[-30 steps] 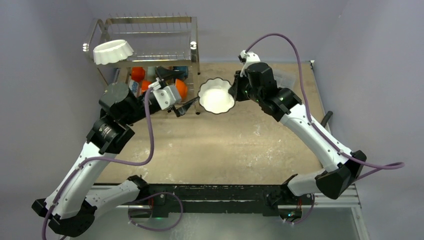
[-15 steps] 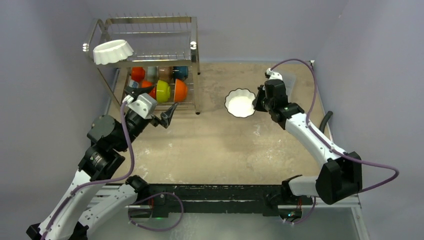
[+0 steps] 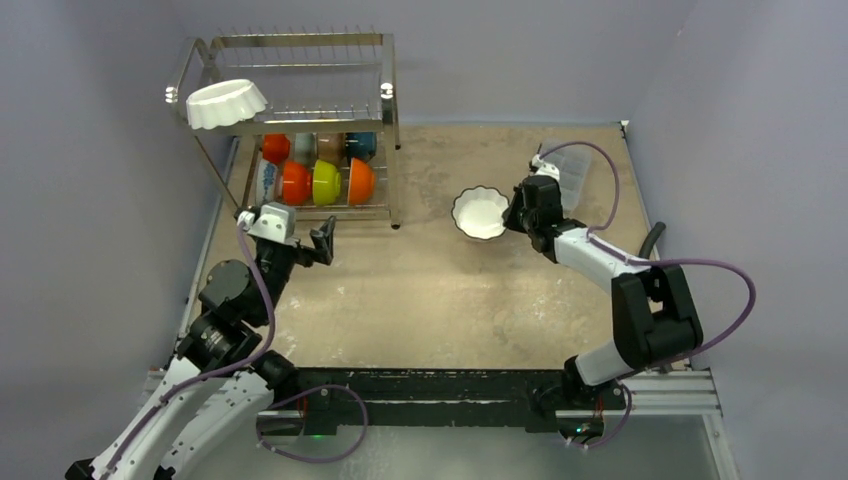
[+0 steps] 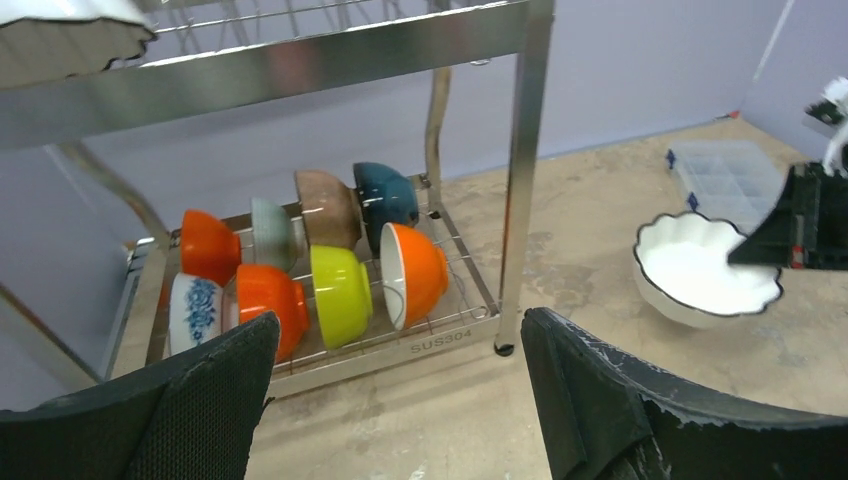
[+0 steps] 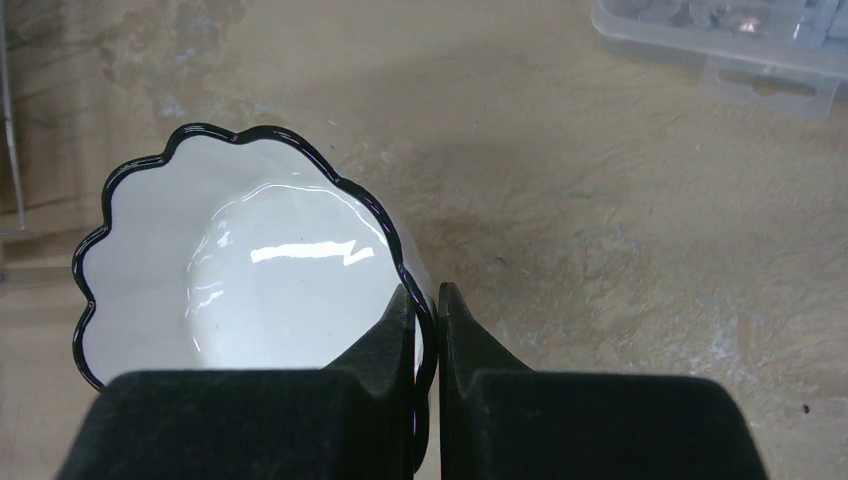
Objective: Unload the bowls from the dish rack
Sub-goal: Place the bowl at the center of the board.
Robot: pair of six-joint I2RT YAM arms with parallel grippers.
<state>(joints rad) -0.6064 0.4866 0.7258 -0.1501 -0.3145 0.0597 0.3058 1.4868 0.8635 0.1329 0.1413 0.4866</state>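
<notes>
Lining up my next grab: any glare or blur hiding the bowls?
Right wrist view: glare streak inside the white bowl, rim crisp. Left wrist view: racked bowls sharp, top bar of the rack blurred. Top view: even light, no washout.

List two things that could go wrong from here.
1. The right end effector pinches the black-rimmed white bowl by one spot on its rim; the bowl might slip or tip.
2. A second white bowl overhangs the dish rack at its top corner; the open left end effector, facing the lower tier, might jolt the rack and topple it.
</notes>
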